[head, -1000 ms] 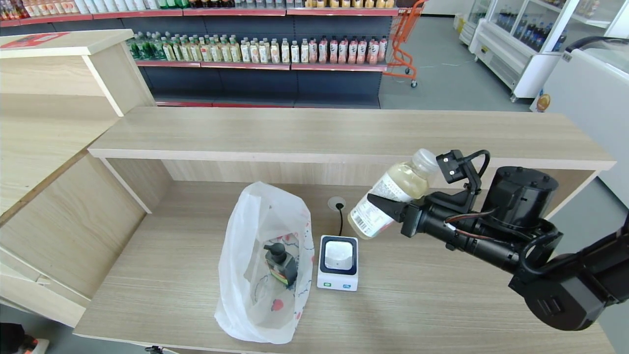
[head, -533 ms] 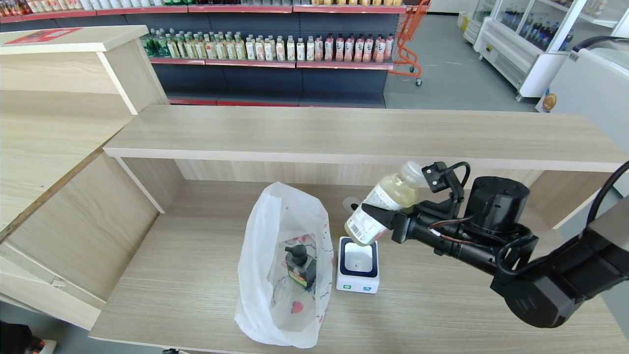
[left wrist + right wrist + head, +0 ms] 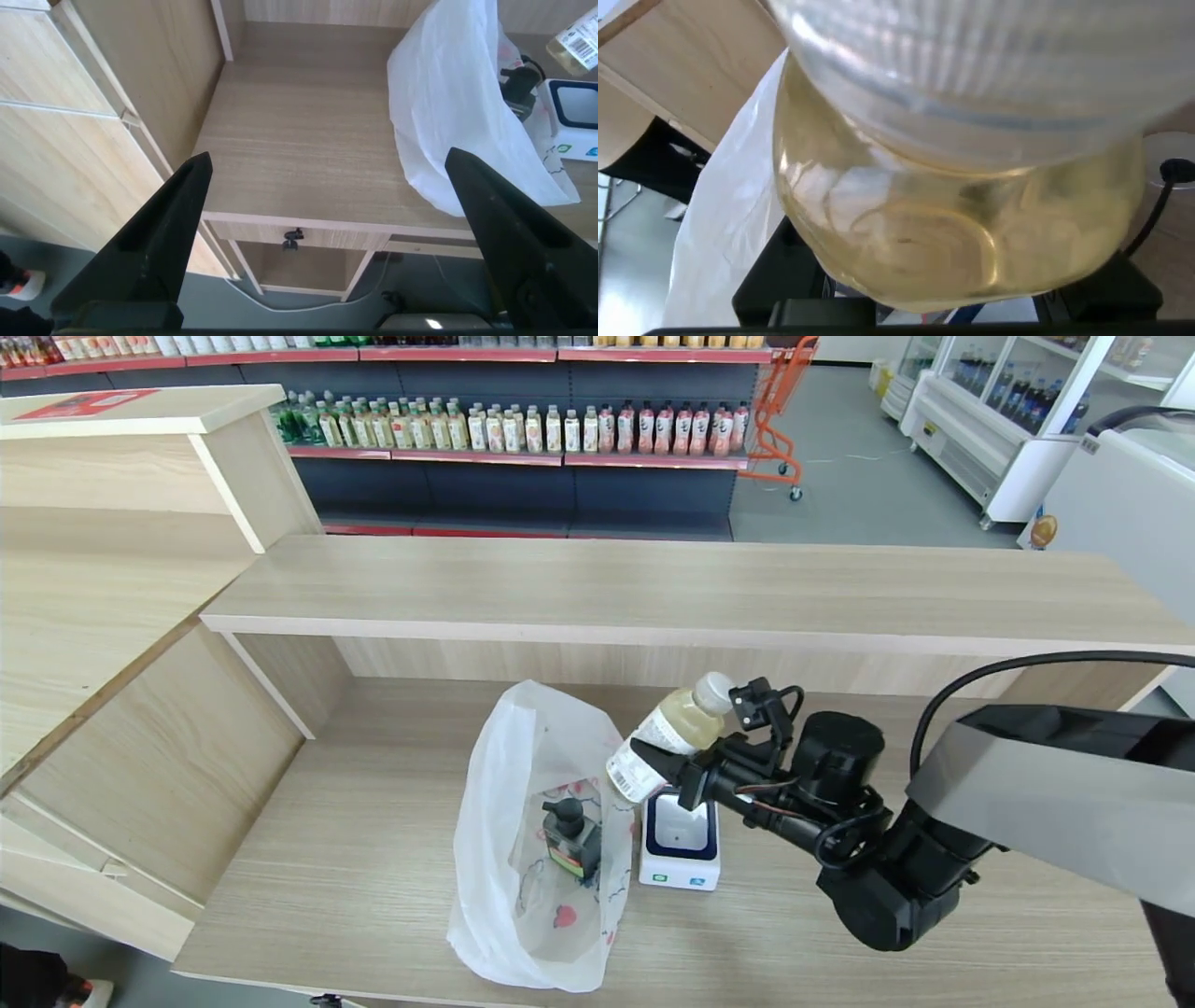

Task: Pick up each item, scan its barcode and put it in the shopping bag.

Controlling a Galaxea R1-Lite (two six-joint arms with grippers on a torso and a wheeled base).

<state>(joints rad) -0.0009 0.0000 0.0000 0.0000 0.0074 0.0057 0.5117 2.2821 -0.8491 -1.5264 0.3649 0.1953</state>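
Left gripper hangs off the counter's near edge, fingers spread wide, holding nothing. The shopping bag stands on the counter with a pump bottle already inside, and the scanner is just beside it. The right gripper is clamped round a tilted drink bottle, label end low over the scanner and near the bag's rim. Likely the scan step, or just finished. Next move: shift the bottle over the floppy bag mouth, lower it in and let go.

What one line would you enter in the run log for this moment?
right claw: shut on drink bottle | drink bottle: tilted, above scanner, beside shopping bag | shopping bag: holds pump bottle | left claw: open
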